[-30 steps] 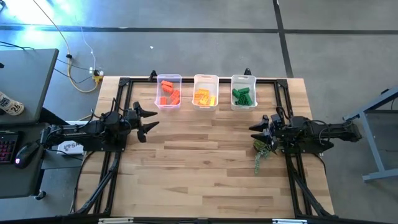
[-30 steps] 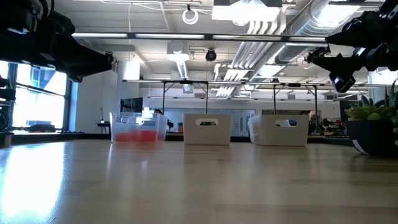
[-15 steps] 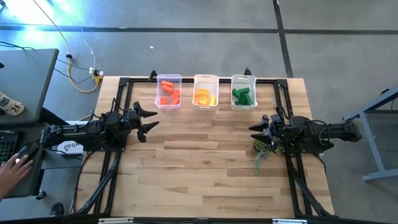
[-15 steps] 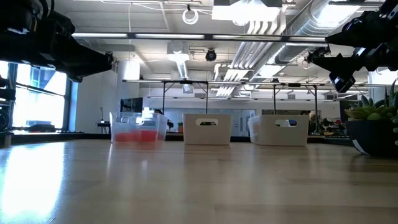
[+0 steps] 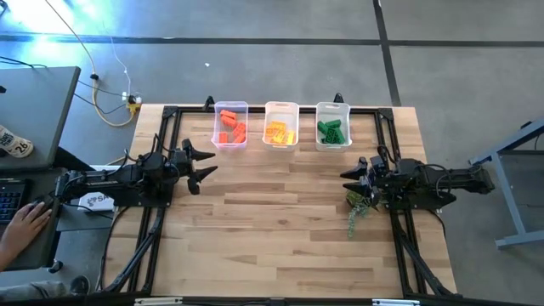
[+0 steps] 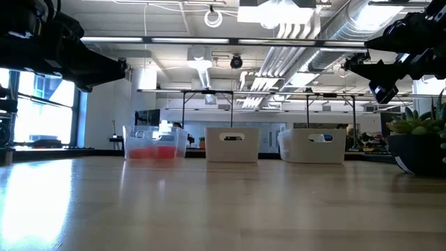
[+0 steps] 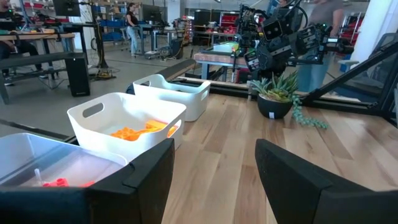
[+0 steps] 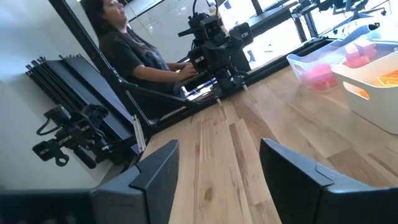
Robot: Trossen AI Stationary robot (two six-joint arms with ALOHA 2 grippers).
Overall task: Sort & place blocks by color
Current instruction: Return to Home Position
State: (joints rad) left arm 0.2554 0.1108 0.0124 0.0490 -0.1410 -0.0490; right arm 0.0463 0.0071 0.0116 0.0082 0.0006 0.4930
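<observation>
From overhead the wooden table fills the middle of the frame, with one dark arm stretched in from the left edge and the other from the right. The table-level camera catches them only as dark shapes in its upper corners, both well clear of the tabletop. Three bins sit in a row at the top centre of the overhead picture: the clear bin on the left, the middle white bin and the right white bin. A person sits at a desk beyond the left arm in the right wrist camera; overhead shows just a hand at the lower left. The plant lies under the right arm from above, while the left wrist camera shows it standing in a dark pot. Only the overhead view shows all the blocks: red blocks in the clear bin, orange-yellow blocks in the middle one, green blocks in the right one. At table level only a red band shows through the clear wall; the white walls hide the rest. The left gripper points toward centre from mid-left and the right gripper faces it from mid-right, each with its fingers spread and nothing between them.
</observation>
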